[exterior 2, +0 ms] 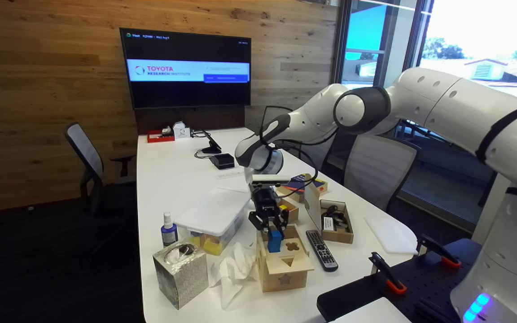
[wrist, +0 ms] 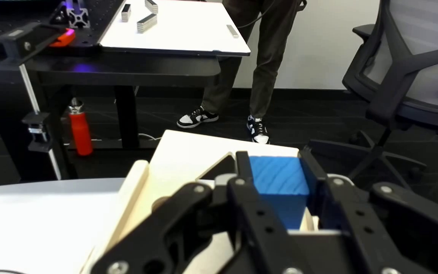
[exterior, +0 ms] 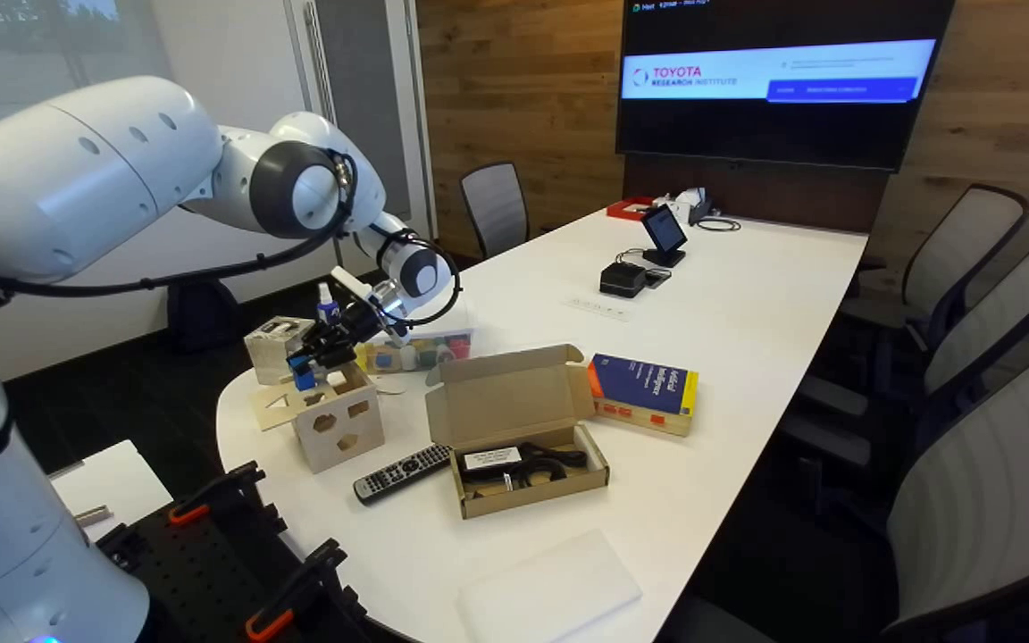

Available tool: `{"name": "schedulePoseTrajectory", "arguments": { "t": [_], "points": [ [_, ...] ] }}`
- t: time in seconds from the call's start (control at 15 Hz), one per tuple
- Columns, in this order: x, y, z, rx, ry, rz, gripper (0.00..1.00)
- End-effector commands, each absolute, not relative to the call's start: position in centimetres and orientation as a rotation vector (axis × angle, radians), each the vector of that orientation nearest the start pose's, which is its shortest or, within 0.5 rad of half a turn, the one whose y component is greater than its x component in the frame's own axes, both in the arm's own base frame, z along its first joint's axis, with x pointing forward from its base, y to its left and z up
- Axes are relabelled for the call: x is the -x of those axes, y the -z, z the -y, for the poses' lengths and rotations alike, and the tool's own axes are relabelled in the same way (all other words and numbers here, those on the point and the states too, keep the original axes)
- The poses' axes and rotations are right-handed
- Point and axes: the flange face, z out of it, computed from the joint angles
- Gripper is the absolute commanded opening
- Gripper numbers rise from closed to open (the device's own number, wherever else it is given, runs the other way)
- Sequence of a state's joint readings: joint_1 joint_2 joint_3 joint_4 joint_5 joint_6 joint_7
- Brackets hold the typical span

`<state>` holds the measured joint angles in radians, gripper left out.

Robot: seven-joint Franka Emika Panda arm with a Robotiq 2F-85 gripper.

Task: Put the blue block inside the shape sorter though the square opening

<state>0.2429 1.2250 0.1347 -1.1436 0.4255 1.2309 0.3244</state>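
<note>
My gripper (wrist: 274, 161) is shut on the blue block (wrist: 280, 177), one finger on each side of it. In both exterior views the blue block (exterior: 304, 375) (exterior 2: 274, 242) is held upright at the top of the pale wooden shape sorter (exterior: 340, 438) (exterior 2: 283, 278). The sorter's sliding lid sticks out past one end and shows a triangle hole and a flower-shaped hole. The lid (wrist: 181, 152) also shows below the block in the wrist view. The square opening is hidden behind the block and fingers. I cannot tell whether the block touches the lid.
A tissue box (exterior 2: 182, 276) and crumpled tissue (exterior 2: 234, 273) stand beside the sorter. A lidded clear bin (exterior 2: 216, 213) and spray bottle (exterior 2: 168, 231) are behind. A remote (exterior: 403, 473), an open cardboard box (exterior: 528, 496) and a book (exterior: 644, 388) lie on the other side.
</note>
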Motion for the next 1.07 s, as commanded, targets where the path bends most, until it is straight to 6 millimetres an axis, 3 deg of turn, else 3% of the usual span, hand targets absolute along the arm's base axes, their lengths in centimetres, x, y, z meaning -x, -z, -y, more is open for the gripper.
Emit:
{"name": "schedulePoseTrajectory", "arguments": {
  "t": [0.0,0.2,0.33,0.67,0.8,1.0],
  "points": [
    [-55.3,-4.3,-26.3,2.447,-1.76,-0.092,0.65],
    [-55.5,-4.5,-26.2,2.454,-1.752,-0.093,0.89],
    [-55.7,-4.8,-26.2,2.459,-1.736,-0.092,1.0],
    [-57.0,-8.0,-25.8,2.484,-1.655,-0.094,1.0],
    [-57.7,-10.8,-25.4,2.537,-1.574,-0.102,1.0],
    [-59.0,-16.6,-24.5,2.657,-1.363,-0.132,1.0]
  ]
}}
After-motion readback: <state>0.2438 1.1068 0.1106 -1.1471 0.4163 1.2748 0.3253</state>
